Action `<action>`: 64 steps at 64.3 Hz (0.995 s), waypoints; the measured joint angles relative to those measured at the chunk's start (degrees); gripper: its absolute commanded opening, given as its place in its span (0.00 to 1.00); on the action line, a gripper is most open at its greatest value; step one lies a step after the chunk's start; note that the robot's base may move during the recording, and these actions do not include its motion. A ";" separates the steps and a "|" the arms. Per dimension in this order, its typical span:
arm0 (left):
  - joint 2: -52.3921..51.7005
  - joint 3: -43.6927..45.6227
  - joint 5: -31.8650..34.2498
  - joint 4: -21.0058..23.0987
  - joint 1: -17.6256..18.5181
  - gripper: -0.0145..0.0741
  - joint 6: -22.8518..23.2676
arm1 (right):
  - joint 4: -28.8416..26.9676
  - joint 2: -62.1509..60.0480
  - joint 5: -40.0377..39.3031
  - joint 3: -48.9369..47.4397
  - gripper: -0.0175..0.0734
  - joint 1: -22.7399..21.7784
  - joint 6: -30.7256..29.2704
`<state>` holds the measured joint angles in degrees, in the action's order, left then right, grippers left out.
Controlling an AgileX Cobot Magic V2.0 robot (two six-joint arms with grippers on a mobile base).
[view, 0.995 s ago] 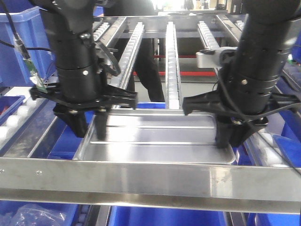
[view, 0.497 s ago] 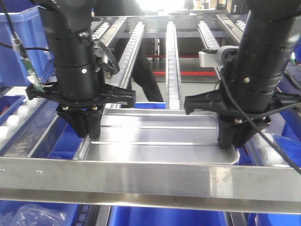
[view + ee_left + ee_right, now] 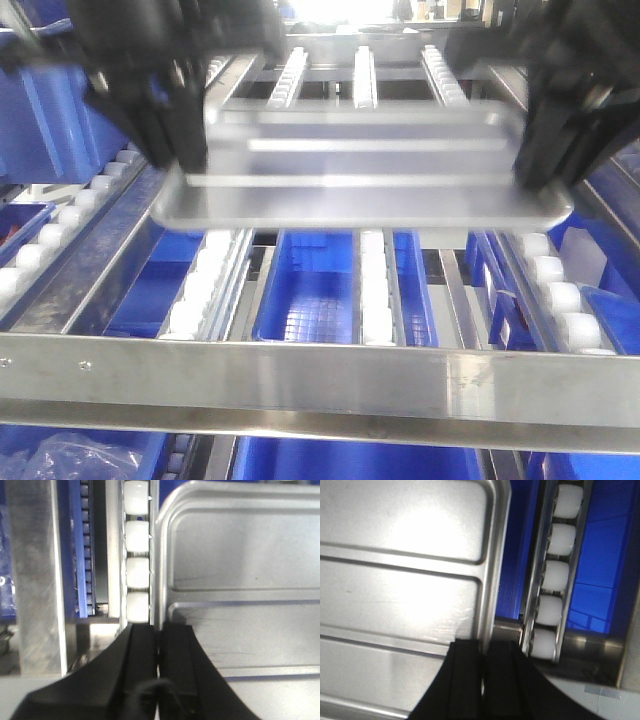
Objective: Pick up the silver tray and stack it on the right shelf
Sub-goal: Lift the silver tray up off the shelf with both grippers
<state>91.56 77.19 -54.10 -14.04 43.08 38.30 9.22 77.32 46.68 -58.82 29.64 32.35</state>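
- silver tray (image 3: 360,165): held in the air above the middle of the roller rack, beyond the front crossbar (image 3: 320,385); blurred in the front view, with the floor ridges still discernible.
- left pincer (image 3: 159,642): fingers nearly together, clamped on the tray's left rim, one finger inside and one outside.
- right pincer (image 3: 482,652): closed down likewise on the tray's right rim.
- white rollers (image 3: 372,300) and blue crates (image 3: 315,290): lying below the tray, not touching it.

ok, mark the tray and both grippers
tray (image 3: 360,165): front view, middle of its floor
left gripper (image 3: 160,629): left wrist view, between fingertips at tray rim
right gripper (image 3: 484,647): right wrist view, between fingertips at tray rim
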 measured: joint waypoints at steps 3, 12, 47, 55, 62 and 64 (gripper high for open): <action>-1.06 0.00 -1.24 -1.01 1.02 0.05 0.63 | 0.11 -1.69 1.12 0.28 0.25 0.88 0.16; -3.76 0.00 -6.34 -2.34 5.04 0.05 3.42 | 0.41 -6.61 5.12 1.87 0.25 4.24 1.21; -4.14 0.00 -8.72 -2.63 7.90 0.05 4.78 | 0.74 -10.62 7.88 3.72 0.25 5.92 3.01; -4.14 0.00 -9.19 -2.63 7.90 0.05 4.78 | 0.40 -10.62 7.88 3.72 0.25 6.02 3.01; -4.14 0.00 -9.32 -2.55 7.90 0.05 4.78 | 0.40 -10.62 7.88 3.72 0.25 6.02 3.01; -4.14 0.00 -9.32 -2.55 7.90 0.05 4.78 | 0.40 -10.62 7.88 3.72 0.25 6.02 3.01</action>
<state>87.42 77.19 -63.42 -16.60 50.99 43.07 9.62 66.69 54.56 -55.10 35.66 35.35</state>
